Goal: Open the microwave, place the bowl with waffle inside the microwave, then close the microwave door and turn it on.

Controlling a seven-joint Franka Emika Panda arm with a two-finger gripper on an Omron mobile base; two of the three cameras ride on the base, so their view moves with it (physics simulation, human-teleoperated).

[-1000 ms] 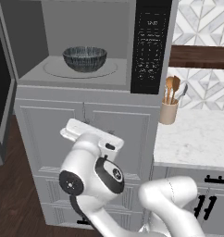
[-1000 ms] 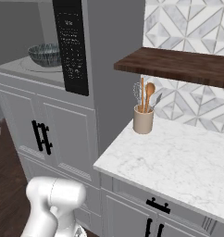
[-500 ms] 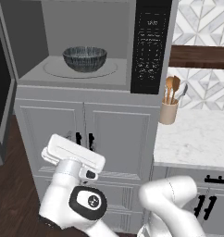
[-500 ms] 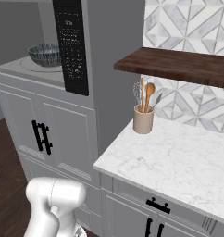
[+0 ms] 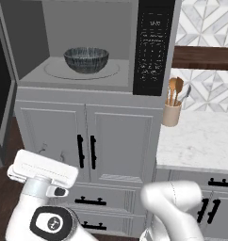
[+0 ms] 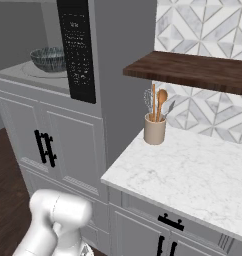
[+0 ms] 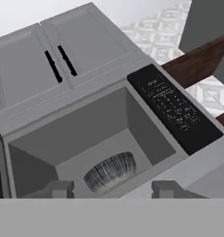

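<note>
we are in a grey panelled kitchen with a patterned tile backsplash, a dark wooden shelf (image 6: 193,70) at the upper right of the right base view and a white marble table (image 6: 193,175) below it carrying a tan utensil cup (image 6: 155,127) with wooden spoons. the microwave (image 5: 87,47) fills the upper left of the left base view, its cavity open to us, and the bowl (image 5: 86,59) sits on the round turntable inside it, near the middle of the floor; we cannot make out the waffle within its rim. the microwave door (image 5: 2,99) stands swung out along the left edge of that view. so, as we read it, opening and placing are done, and what is left is to swing the door shut and press a key on the black keypad panel (image 5: 155,47) at the right of the cavity. in the hand view the tool (image 7: 113,189) looks up at the cavity from below, with its two tips at the bottom of the frame set apart and nothing between them; the bowl lies well beyond them, untouched. the arm's white body is low in the left base view, well below the microwave, so we judge the next reach is for the door.
</note>
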